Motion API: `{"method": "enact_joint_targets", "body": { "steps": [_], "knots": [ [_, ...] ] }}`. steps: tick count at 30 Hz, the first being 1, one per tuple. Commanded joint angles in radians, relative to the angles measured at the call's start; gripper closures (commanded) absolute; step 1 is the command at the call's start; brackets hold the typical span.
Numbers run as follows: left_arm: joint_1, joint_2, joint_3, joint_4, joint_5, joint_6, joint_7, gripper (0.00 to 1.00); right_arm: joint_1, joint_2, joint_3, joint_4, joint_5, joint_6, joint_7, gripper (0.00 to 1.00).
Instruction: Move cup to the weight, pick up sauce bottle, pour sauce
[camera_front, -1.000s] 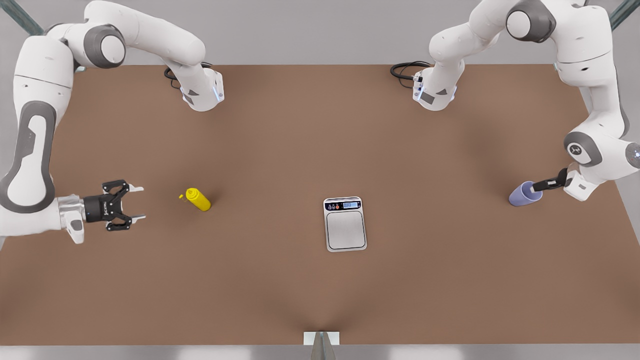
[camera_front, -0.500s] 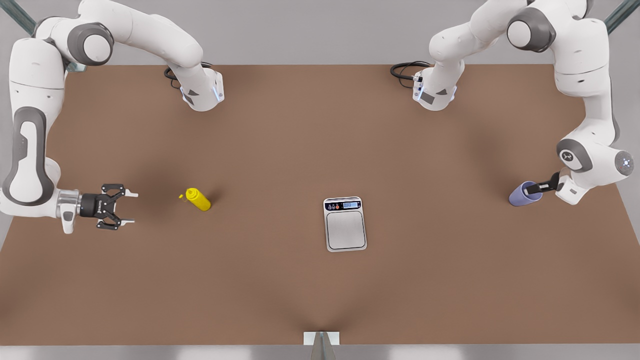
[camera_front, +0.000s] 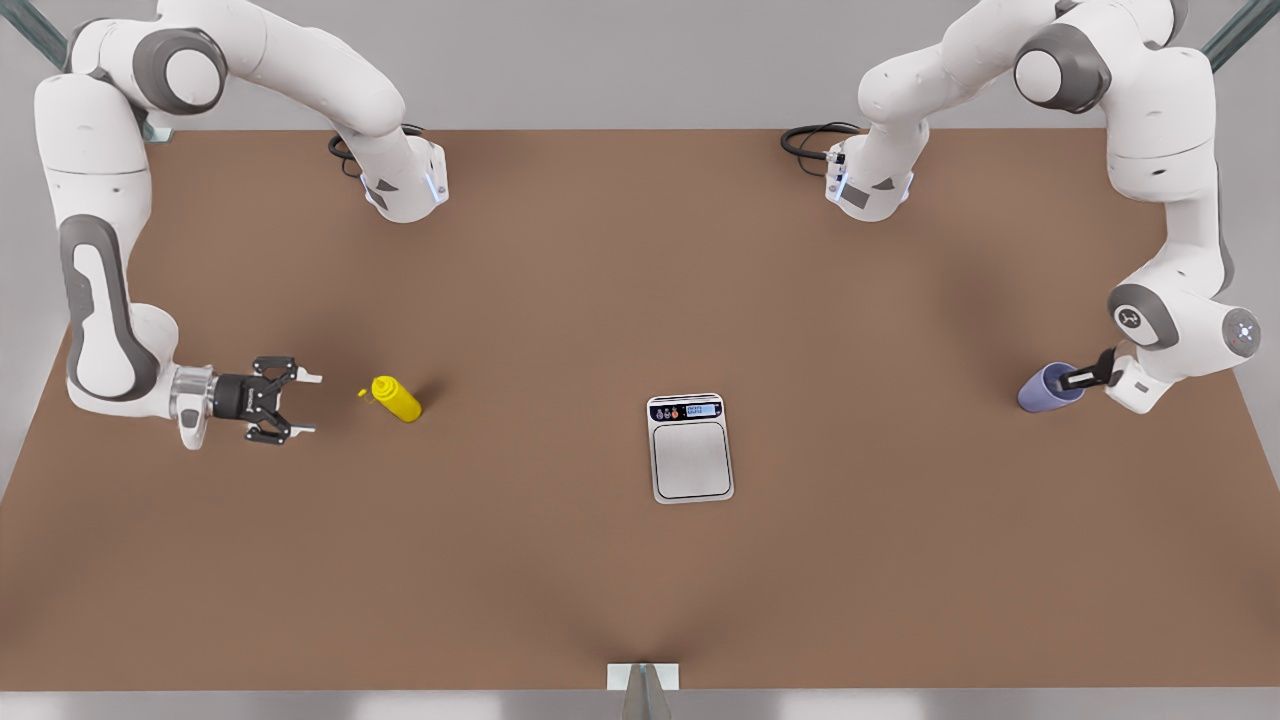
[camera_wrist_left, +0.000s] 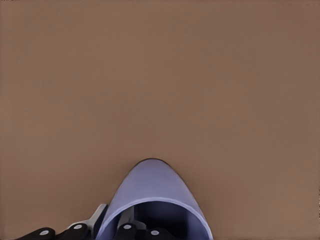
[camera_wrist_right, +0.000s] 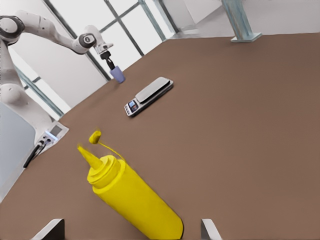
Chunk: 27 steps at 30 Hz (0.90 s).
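The lavender cup (camera_front: 1045, 388) stands near the table's edge at the front view's right. My left gripper (camera_front: 1072, 380) is shut on its rim, with one finger inside and one outside the wall. The left wrist view shows the cup (camera_wrist_left: 155, 195) close up, with that gripper (camera_wrist_left: 111, 222) on its wall. The yellow sauce bottle (camera_front: 397, 398) stands upright at the front view's left, nozzle up, near my right gripper (camera_front: 310, 403). That gripper is open and a short way from the nozzle. In the right wrist view the bottle (camera_wrist_right: 132, 200) stands between the spread fingertips (camera_wrist_right: 50, 227). The scale (camera_front: 690, 448) sits mid-table.
Both arm bases (camera_front: 405, 185) (camera_front: 870, 185) stand at the table's far edge with black cables (camera_front: 810, 140) beside them. A small metal bracket (camera_front: 643, 680) sits at the near edge. Bare brown tabletop (camera_front: 900, 420) stretches between the cup and the scale.
My right gripper has moved toward the bottle, to the front view's right, still open. My left gripper has come down and closer on the cup's rim. The cup, bottle and scale have not moved.
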Motion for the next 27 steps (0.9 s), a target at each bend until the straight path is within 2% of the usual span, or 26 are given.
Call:
{"method": "enact_joint_targets", "body": {
  "steps": [1, 8, 11, 14, 18, 22, 24, 27],
  "knots": [
    [0.0, 0.0, 0.0, 0.002, 0.001, 0.0, -0.002, 0.79, 0.0, 0.0, 0.0, -0.003, -0.001, 0.004, -0.001, 0.0],
    [-0.008, -0.002, -0.005, 0.026, 0.002, -0.006, 0.0, 0.79, 0.009, 0.0, 0.0, -0.085, 0.079, 0.068, -0.119, 0.0],
    [-0.051, -0.041, -0.003, 0.037, 0.001, -0.031, -0.017, 0.79, 0.018, 0.0, 0.004, -0.092, 0.129, 0.099, -0.466, 0.0],
    [-0.13, -0.106, -0.012, 0.088, 0.001, -0.158, -0.155, 0.79, 0.017, 0.001, 0.002, -0.094, 0.129, 0.105, -0.569, 0.0],
    [-0.23, -0.101, -0.216, 0.164, 0.004, -0.219, -0.569, 0.79, 0.001, 0.004, 0.002, -0.082, 0.103, 0.062, -0.601, 0.0],
    [-0.374, -0.068, -0.352, 0.241, 0.01, -0.229, -1.081, 0.79, 0.0, 0.063, 0.002, -0.078, 0.109, 0.057, -0.649, 0.0],
    [-0.376, -0.003, -0.497, 0.324, 0.11, -0.229, -1.468, 0.79, 0.003, 0.076, 0.002, -0.08, 0.114, 0.057, -0.664, 0.0],
    [-0.491, 0.136, -0.541, 0.503, 0.18, -0.229, -1.807, 0.79, -0.029, 0.103, 0.0, -0.074, 0.154, 0.047, -0.716, 0.0]
  ]
}}
